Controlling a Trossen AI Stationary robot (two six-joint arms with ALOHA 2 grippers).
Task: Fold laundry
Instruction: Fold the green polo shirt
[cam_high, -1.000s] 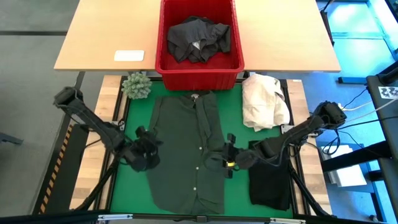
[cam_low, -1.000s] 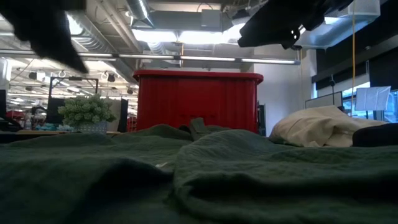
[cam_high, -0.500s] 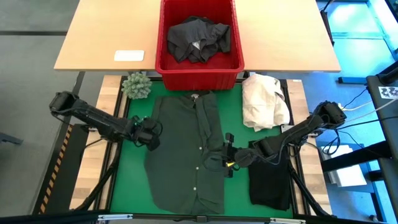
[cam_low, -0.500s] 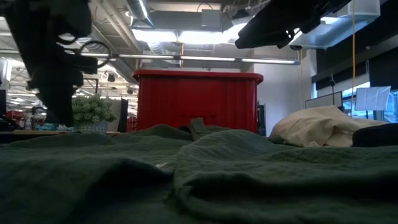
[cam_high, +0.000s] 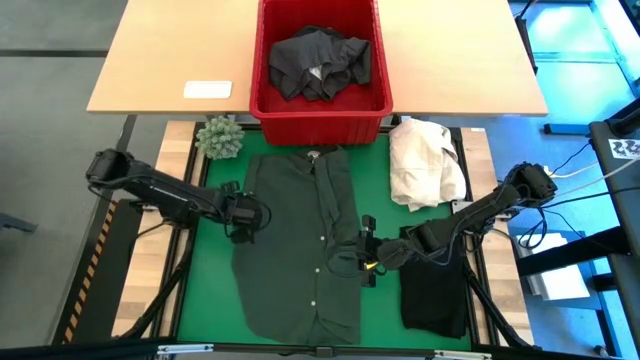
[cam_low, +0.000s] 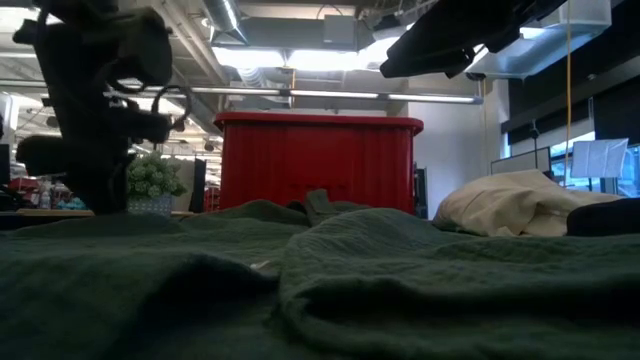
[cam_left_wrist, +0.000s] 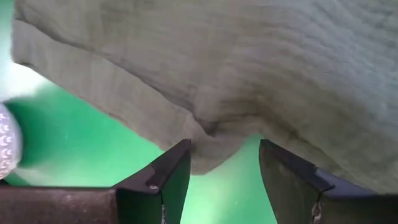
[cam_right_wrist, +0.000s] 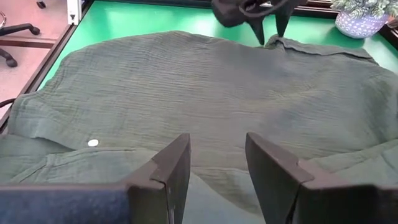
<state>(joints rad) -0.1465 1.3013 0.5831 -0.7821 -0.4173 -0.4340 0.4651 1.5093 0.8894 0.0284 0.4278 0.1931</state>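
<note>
Room: open hall with ceiling lights; wooden table holding red basket. Green mat carries dark green shirt, spread flat, cream cloth heap beside. Left gripper at shirt's edge, fingers apart; right gripper over opposite edge, fingers apart.

green shirt: lower hem in view | basket garment: kind unclear, perhaps trousers

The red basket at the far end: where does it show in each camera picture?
High view: red basket top centre, above the green shirt.
Low view: basket centre, behind the shirt.
Left wrist view: not in it.
Right wrist view: not in it.
Shared landmark: the green shirt.
</note>
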